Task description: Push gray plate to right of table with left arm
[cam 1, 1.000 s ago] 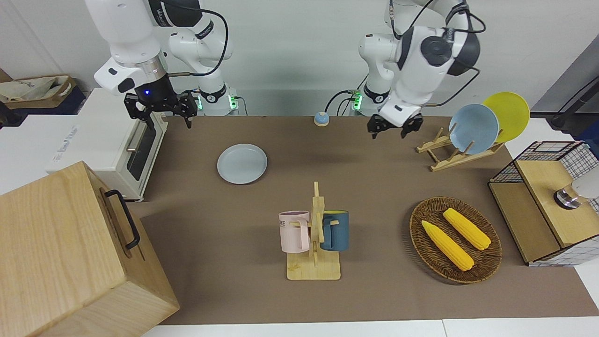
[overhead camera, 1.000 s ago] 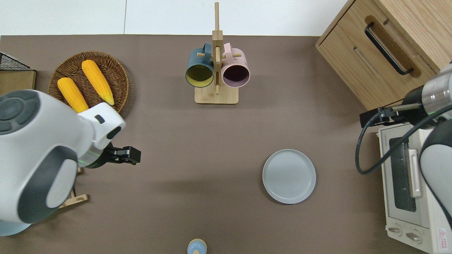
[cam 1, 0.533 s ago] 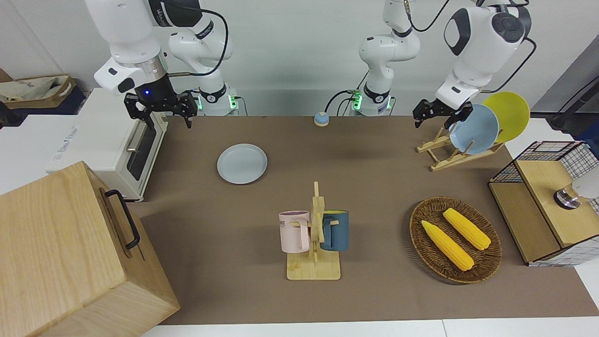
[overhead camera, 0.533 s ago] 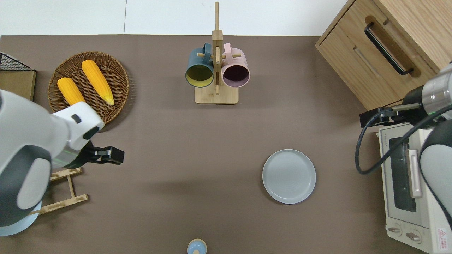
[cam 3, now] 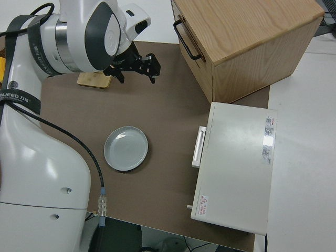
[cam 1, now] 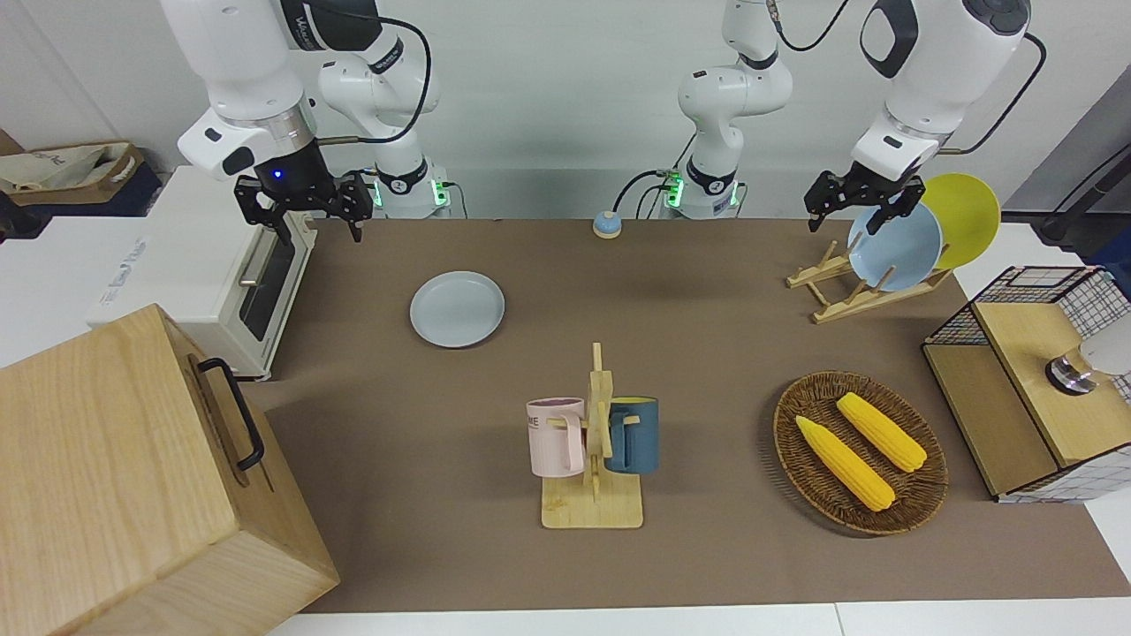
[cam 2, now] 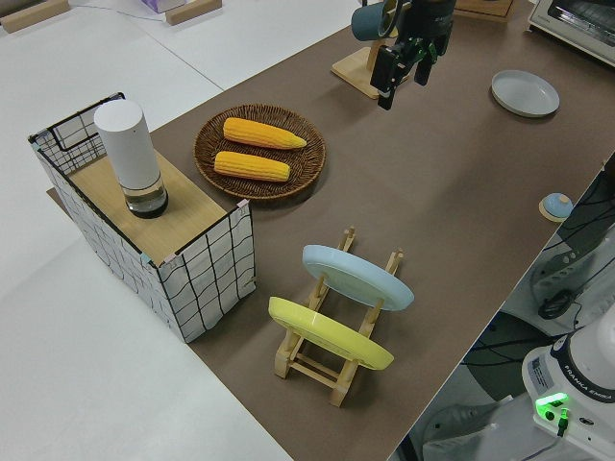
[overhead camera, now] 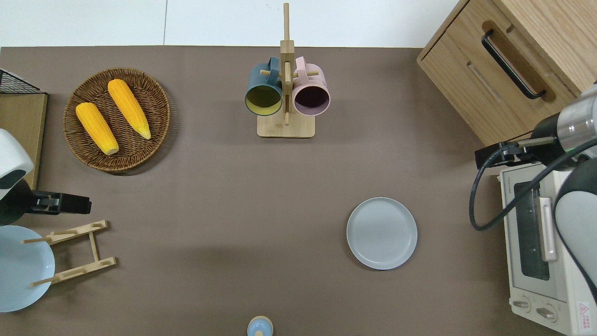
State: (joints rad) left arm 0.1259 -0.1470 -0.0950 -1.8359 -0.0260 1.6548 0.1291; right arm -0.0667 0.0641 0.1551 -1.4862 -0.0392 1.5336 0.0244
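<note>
Four fixed cameras ring the matte brown table [cam 1: 724,318].
The front view faces the robots across it; the overhead view looks straight down; the left side view looks diagonally along it; the right side view looks down from beside the right arm. All four show the round pale gray-blue plate [cam 1: 457,308] [overhead camera: 382,233] [cam 2: 525,93] [cam 3: 126,148].

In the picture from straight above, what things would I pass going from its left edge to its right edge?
Sky-blue plate → corn basket → mug rack → gray plate → toaster oven.
</note>
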